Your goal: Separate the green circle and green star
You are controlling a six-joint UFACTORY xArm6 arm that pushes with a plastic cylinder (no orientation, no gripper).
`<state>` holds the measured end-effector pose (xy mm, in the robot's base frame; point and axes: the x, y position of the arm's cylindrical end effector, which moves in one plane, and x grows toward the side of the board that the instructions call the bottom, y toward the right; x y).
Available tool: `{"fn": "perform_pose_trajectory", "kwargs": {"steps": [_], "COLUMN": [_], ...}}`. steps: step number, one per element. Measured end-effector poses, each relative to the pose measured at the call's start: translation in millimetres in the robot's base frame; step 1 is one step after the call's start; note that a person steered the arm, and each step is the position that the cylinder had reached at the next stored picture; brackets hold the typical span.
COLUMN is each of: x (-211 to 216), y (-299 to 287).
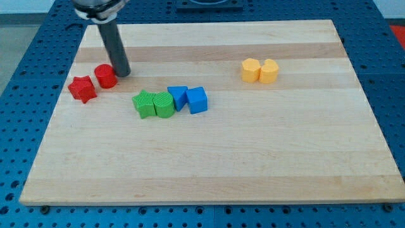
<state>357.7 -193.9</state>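
Observation:
The green star (145,104) lies left of centre on the wooden board (253,158), touching the green circle (164,104) on its right. My tip (122,73) is at the upper left, just right of the red circle (105,76) and touching or nearly touching it. It stands up and to the left of the green pair, about a block's width away from the star.
A red star (82,88) sits left of the red circle. A blue triangle (178,97) touches the green circle's right side, with a blue cube (197,100) beside it. Two yellow blocks (260,71) sit together at the upper right.

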Motion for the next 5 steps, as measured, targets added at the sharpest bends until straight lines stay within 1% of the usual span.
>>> {"fn": "perform_pose_trajectory", "kwargs": {"steps": [1,3,4,5], "x": [7,6,4,-7], "y": [-17,-19,-19,-19]}}
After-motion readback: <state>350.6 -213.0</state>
